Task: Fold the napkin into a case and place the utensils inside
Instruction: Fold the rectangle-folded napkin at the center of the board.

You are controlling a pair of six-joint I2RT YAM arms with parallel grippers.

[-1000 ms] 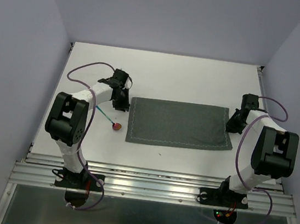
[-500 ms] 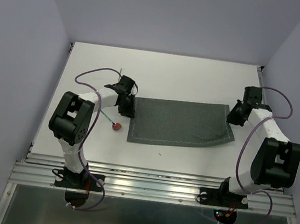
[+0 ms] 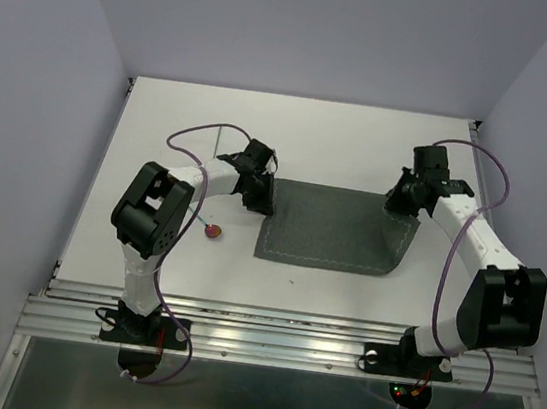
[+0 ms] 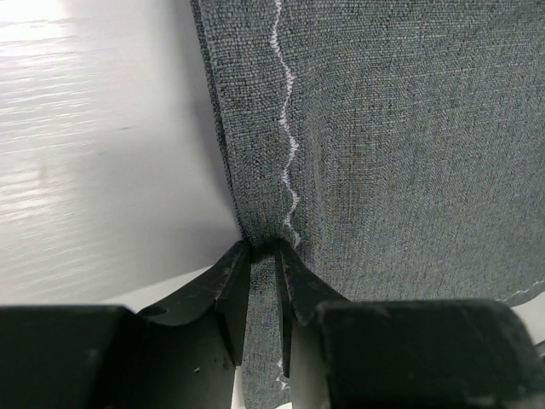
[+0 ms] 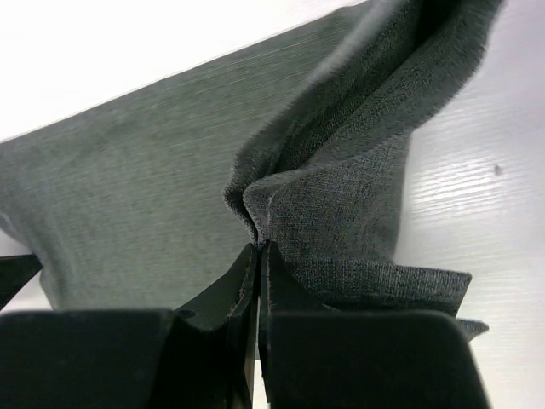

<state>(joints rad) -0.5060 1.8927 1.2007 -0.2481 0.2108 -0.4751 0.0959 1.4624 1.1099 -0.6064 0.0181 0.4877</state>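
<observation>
Left gripper (image 4: 262,254): jaws pinched on the left edge of the napkin (image 3: 336,231), right beside its pale seam. Spoon (image 3: 213,230) lies on the table (image 3: 363,141) just left of that arm, apart from the cloth; its handle is in view, angling toward the arm. Napkin sits mid-table as a dark folded rectangle, right end lifted and bunched. Right gripper (image 5: 258,249): jaws closed tight on that raised fold.
</observation>
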